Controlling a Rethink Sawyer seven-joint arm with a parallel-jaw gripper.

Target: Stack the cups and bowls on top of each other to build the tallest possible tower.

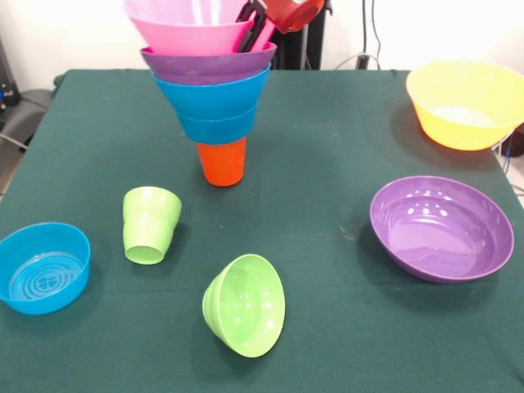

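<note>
So, front view only: the tower (214, 90) stands far centre on the green table (327, 164), orange cup (222, 161) at the base. The gripper (260, 23) is at the pink bowl (190, 26) rim; can't tell how its jaws stand. Lime cup (149, 223) and small green bowl (246, 304) lie tipped. Glossy, light, stiff plastic, likely slippery: pinch the rim.

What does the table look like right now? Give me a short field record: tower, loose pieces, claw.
tower: orange cup as base, two blue bowls, purple bowl, pink bowl on top
claw: at the pink bowl's rim; grip state unclear
loose upright: yellow-orange bowl, purple bowl, blue bowl
loose tipped: green bowl on its side
green cup: tilted, apart from tower
</note>
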